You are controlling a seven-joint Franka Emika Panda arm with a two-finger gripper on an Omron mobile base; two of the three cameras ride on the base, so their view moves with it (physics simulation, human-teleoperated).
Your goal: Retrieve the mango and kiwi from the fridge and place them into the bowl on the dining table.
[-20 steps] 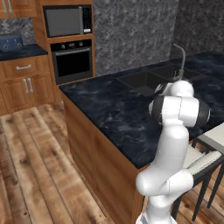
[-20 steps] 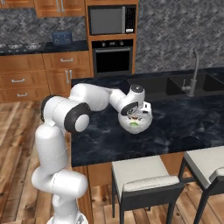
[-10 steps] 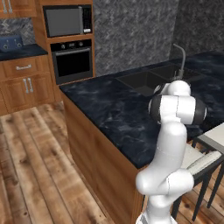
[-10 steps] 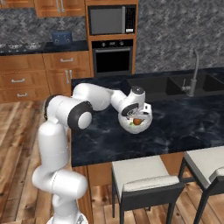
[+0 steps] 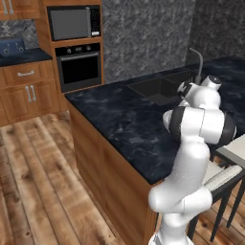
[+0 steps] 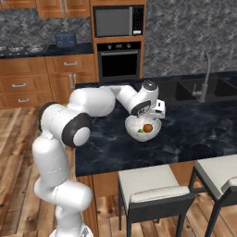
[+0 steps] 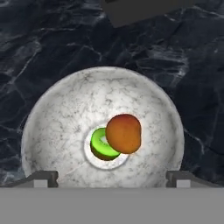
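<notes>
Left base view takes in, from left to right, the wooden cabinets (image 5: 26, 91) with a dark counter on top, then the built-in microwave (image 5: 74, 22) above the black oven (image 5: 79, 69), then the long dining table (image 5: 129, 129) with its glossy black marbled top and brown wooden side, a dark sink (image 5: 160, 88) sunk into it with a thin tap (image 5: 197, 62) behind, and last the white arm rising at the lower right. Right base view shows the arm reaching from the left across the table to the gripper (image 6: 150, 119), which hangs just above the white bowl (image 6: 132, 127); a grey-seated stool (image 6: 152, 187) stands below the table edge and a second one (image 6: 222, 173) is at the far right. Hand view looks straight down into the bowl (image 7: 57, 113): the green kiwi (image 7: 101, 146) lies at its bottom, and the orange mango (image 7: 124, 133) sits touching it on its right, partly over it. The two fingertips (image 7: 41, 178) stand wide apart at either side of the bowl's near rim, holding nothing.
</notes>
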